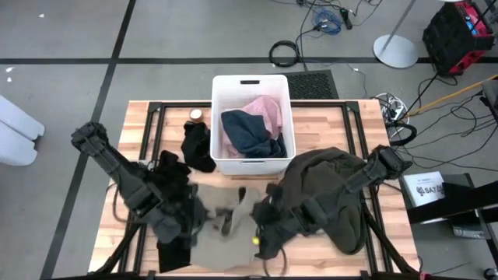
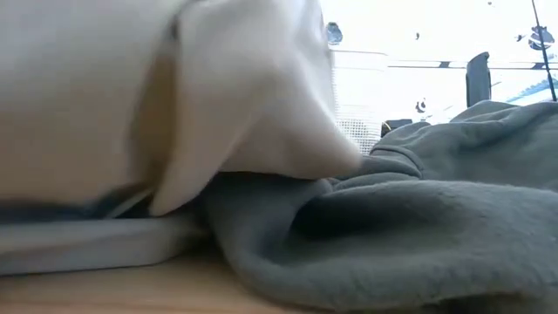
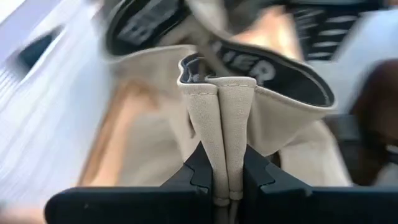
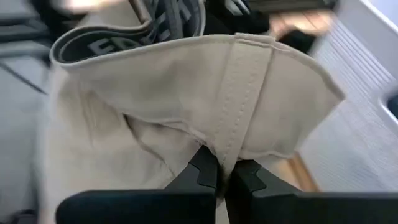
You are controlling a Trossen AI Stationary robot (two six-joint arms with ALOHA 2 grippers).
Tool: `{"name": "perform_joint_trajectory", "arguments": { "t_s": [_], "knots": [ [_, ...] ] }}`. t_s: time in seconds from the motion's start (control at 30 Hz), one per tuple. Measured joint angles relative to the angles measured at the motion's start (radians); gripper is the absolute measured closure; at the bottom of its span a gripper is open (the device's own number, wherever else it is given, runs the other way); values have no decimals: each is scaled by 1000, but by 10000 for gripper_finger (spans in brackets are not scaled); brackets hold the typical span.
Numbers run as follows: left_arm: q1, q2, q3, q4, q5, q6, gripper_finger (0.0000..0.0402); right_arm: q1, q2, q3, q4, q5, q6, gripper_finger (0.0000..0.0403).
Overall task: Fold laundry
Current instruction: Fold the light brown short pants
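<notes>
A beige-tan garment (image 1: 214,198) with a black lettered waistband (image 3: 273,68) is at the table's near middle, with both grippers on it. My left gripper (image 1: 194,220) is shut on its left part and my right gripper (image 1: 261,220) on its right part. The low view shows the beige cloth (image 2: 218,105) hanging over the dark olive-grey garment (image 2: 418,235). That olive-grey garment (image 1: 327,194) lies heaped on the table's right half, under my right arm. Pale pink (image 1: 264,113) and navy (image 1: 249,136) garments lie in the white bin (image 1: 253,80). My left gripper pinches a doubled fold of the beige garment's upper edge (image 3: 227,130) between its two fingers (image 3: 199,171), just below the waistband. Two stitched layers stand side by side in the jaws. The cloth spreads away beyond the fingers. My right gripper pinches the beige garment at a stitched seam (image 4: 233,134) below its waistband edge, between its two fingers (image 4: 205,168). The cloth bunches into folds at the fingertips. The waistband edge (image 4: 186,46) arches beyond them.
A black garment (image 1: 198,148) lies left of the bin, and a small round object (image 1: 196,115) lies behind it. More black cloth (image 1: 175,253) sits at the near left. Bare wood shows at the table's far left (image 1: 144,132).
</notes>
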Motion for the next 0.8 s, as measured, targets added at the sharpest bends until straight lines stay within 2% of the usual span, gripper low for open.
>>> {"name": "perform_joint_trajectory", "arguments": {
  "t_s": [0.1, 0.17, 0.33, 0.53, 0.63, 0.8],
  "knots": [
    [56, -40, -94, -48, 31, -104, 370, -57, -1, -38, -14, -48, 24, 403],
    [79, -63, -168, -42, 71, -168, 370, -86, 0, -81, -8, -116, 34, 403],
    [108, -86, -330, 68, 147, -304, 370, -131, 0, -249, 175, -237, 72, 403],
    [114, -80, -448, 242, 221, -384, 369, -143, 0, -402, 353, -246, 151, 403],
    [113, -78, -461, 246, 230, -415, 353, -143, 0, -444, 415, -246, 188, 403],
    [113, -77, -462, 251, 231, -432, 330, -143, 0, -462, 418, -243, 239, 403]
  ]
}}
